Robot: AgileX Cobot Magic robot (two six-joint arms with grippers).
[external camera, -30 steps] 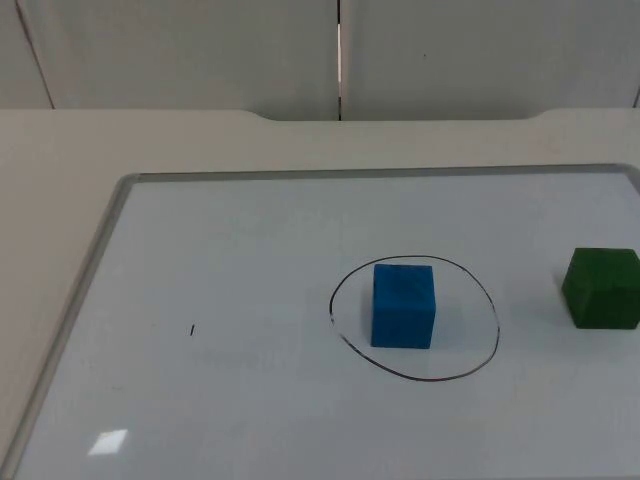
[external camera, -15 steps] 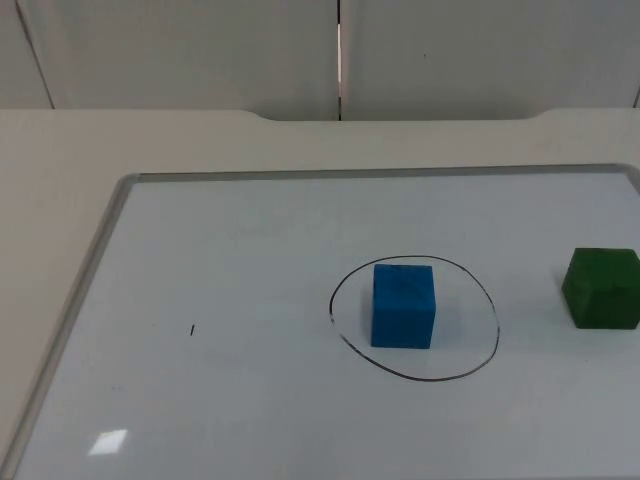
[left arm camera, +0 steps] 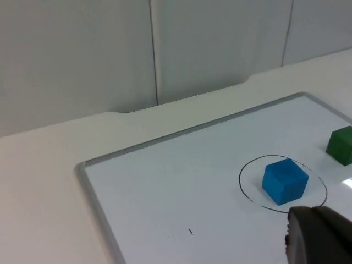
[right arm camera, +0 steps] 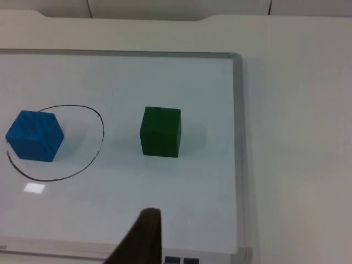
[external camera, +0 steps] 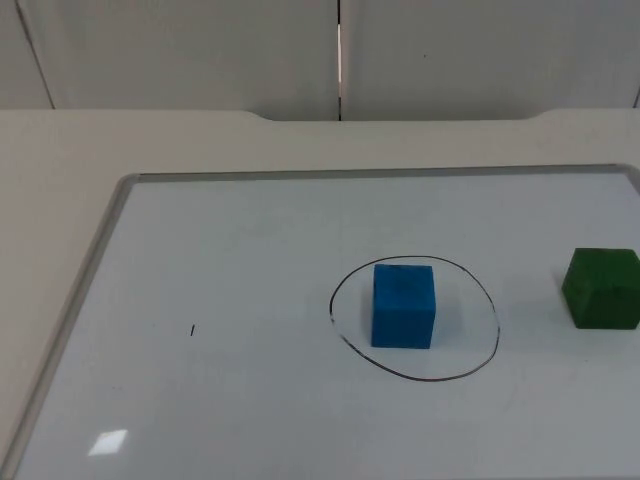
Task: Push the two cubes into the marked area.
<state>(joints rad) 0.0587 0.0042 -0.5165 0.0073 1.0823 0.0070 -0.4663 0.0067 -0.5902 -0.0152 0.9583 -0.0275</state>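
**Green cube outside the ring, toward 3 o'clock; blue cube already in**

In the top view the blue cube (external camera: 404, 304) sits inside the marked area (external camera: 350, 345), a hand-drawn black oval on the whiteboard (external camera: 230, 300), a little toward the oval's 9 o'clock side, which leaves bare room inside the line on the 3 o'clock side. The green cube (external camera: 602, 288) stands well apart from the oval at 3 o'clock, with a strip of bare board between it and the line. Judged from this, half the task is done and the push still owed runs from 3 toward 9 o'clock, straight along the board.

The right gripper (right arm camera: 144, 237) hangs back off the board's near edge, and the green cube (right arm camera: 160, 132) lies ahead of it, so the right arm looks the nearer one for this push. To shove the cube toward the ring it would need to get round to the cube's outer face, between the cube and the board's metal frame (right arm camera: 237, 154); there is open board there, though not a lot. Whether its fingers are apart or together, I cannot tell.

The left gripper (left arm camera: 319, 239) waits well back from the blue cube (left arm camera: 284, 180), out of the top view; its fingers' state also cannot be made out
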